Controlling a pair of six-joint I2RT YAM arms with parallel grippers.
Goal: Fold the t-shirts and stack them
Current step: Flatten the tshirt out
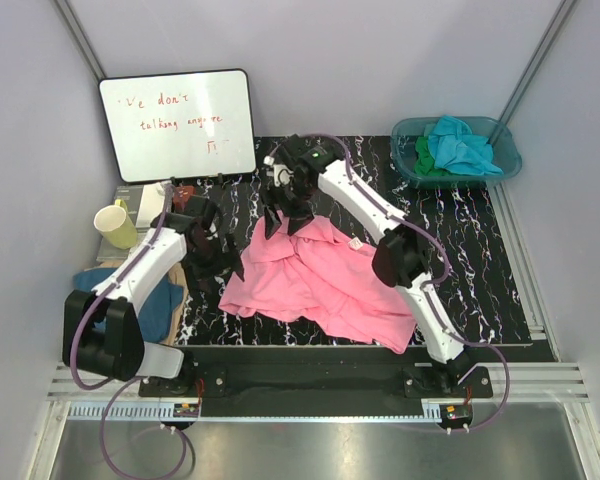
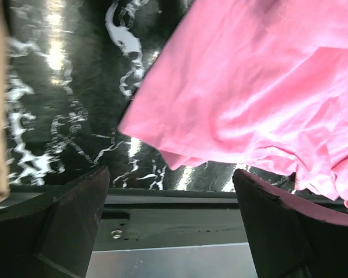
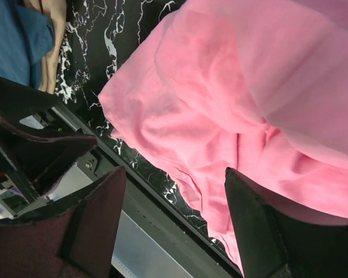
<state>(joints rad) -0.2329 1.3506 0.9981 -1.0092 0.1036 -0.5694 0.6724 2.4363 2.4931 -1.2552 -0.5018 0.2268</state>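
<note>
**A:** Where is the pink t-shirt (image 1: pixel 320 275)?

**B:** It is bunched up and unfolded in the middle of the bench (image 1: pixel 480 270). Its long axis runs on a slant, from a far end under the right wrist to a near corner beside that arm's base. The other t-shirts are well apart from it. The turquoise t-shirt (image 1: pixel 460 145) and the green t-shirt (image 1: pixel 425 160) lie in the basin (image 1: pixel 398 135) at the far right. The dark blue t-shirt (image 1: pixel 155 305) lies off the left side.

**A:** Which arm is nearer?

**B:** Both are close, at different ends. The left fingers (image 2: pixel 64 226) sit just beside the shirt's left edge. In the left wrist view the hem lies ahead of them and off to the right, with bare bench in between. The right fingers (image 3: pixel 93 226) hang over the far end, and there the cloth runs up behind one finger.

**A:** Is either one gripping?

**B:** No. Both pairs are spread wide with nothing caught between them. I can't tell whether the right-hand finger brushes the cloth.

**A:** So what does the next move depend on?

**B:** I'd say on that slant. The left fingers would have to travel right to reach the loose hem. The right fingers need only drop onto the far end. That would put one arm at the left edge and one at the far end, ready to pull the shirt flat.
</note>
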